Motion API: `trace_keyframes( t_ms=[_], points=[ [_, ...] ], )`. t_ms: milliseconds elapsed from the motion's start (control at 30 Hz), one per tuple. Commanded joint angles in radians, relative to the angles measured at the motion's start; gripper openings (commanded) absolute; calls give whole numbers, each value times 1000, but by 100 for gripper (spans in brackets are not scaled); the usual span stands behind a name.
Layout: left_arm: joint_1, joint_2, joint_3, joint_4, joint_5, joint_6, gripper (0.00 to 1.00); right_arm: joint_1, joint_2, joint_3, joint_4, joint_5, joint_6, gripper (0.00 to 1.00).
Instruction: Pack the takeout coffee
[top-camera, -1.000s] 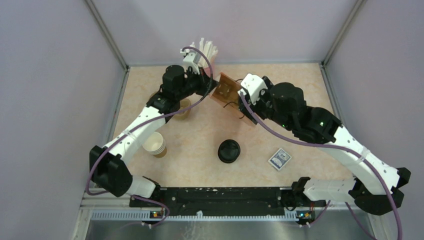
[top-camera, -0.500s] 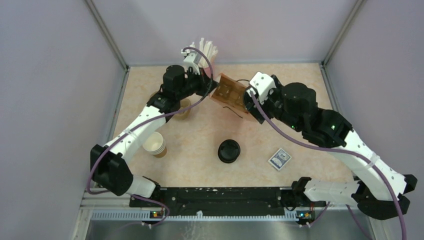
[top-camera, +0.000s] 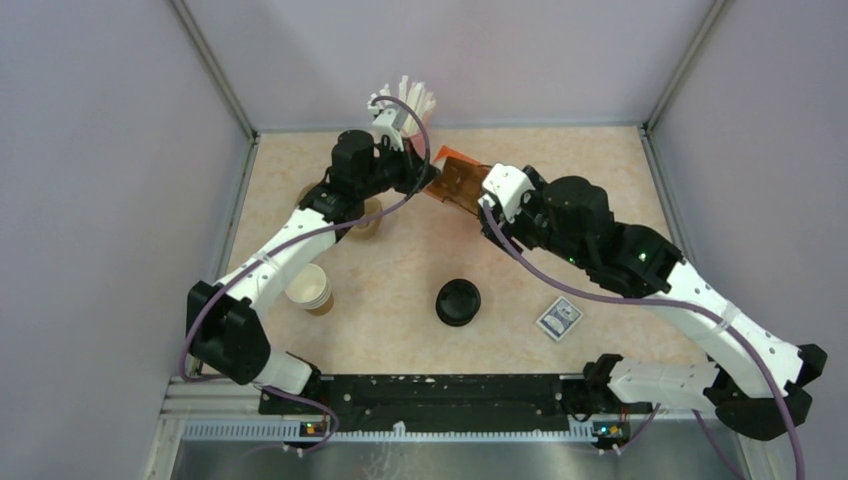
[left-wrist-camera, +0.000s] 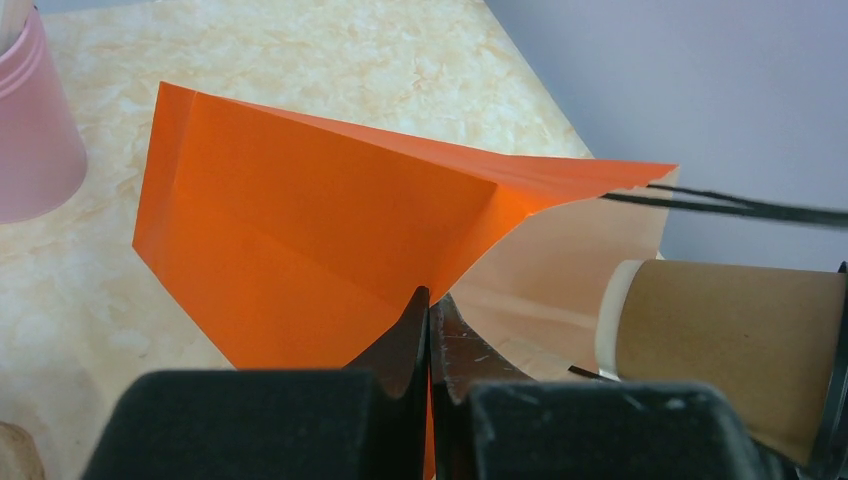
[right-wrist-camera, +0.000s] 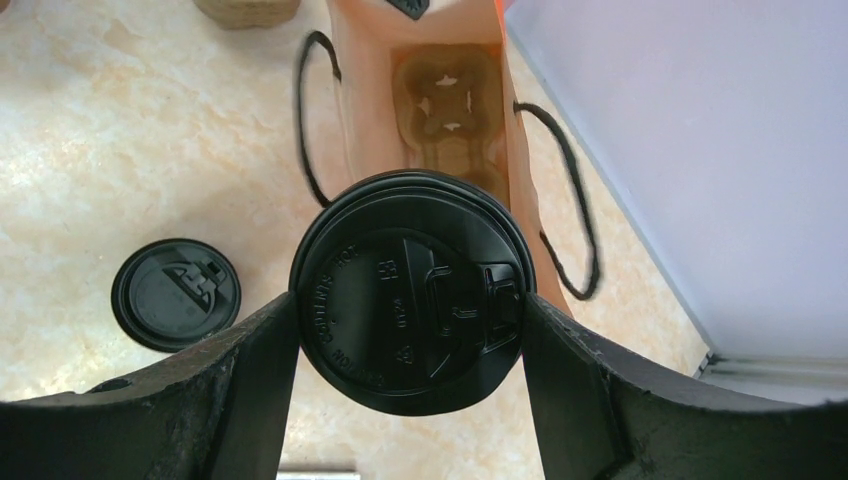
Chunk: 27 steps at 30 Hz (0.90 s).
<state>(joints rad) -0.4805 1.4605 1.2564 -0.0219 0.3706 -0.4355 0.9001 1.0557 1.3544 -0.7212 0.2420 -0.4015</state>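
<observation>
The orange paper bag (top-camera: 456, 180) is held tipped on its side above the back of the table, mouth toward the right arm. My left gripper (top-camera: 428, 177) is shut on the bag's edge (left-wrist-camera: 330, 230), its fingers (left-wrist-camera: 412, 330) pinching the paper. My right gripper (top-camera: 487, 200) is shut on the takeout coffee (right-wrist-camera: 410, 305), fingers on either side just under its black sip lid. The brown cup (left-wrist-camera: 730, 340) is held sideways with its base at the bag's mouth. A cardboard cup carrier (right-wrist-camera: 447, 110) lies inside the bag. The cup is hidden under the right wrist in the top view.
A loose black lid (top-camera: 458, 302) lies mid-table and also shows in the right wrist view (right-wrist-camera: 175, 293). A lidless paper cup (top-camera: 310, 288) and another cup (top-camera: 365, 216) stand left. A small packet (top-camera: 559, 318) lies right. A pink holder of white sticks (top-camera: 405, 100) stands at the back wall.
My right gripper still holds the coffee at the bag's mouth. The bag has tipped further onto its side. The left gripper has kept its hold and shifted slightly.
</observation>
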Motion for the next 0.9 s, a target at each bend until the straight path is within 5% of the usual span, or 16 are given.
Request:
trace_keyframes(
  t_ms=[0, 433, 867],
  points=[
    [0, -10, 31, 35, 43, 2, 0, -7, 20, 12, 99, -9, -47, 66],
    [5, -15, 29, 66, 131, -62, 0, -55, 64, 21, 158, -68, -107, 65],
    [69, 42, 71, 69, 375, -196, 0, -175, 46, -49, 142, -237, -287, 70]
  ],
)
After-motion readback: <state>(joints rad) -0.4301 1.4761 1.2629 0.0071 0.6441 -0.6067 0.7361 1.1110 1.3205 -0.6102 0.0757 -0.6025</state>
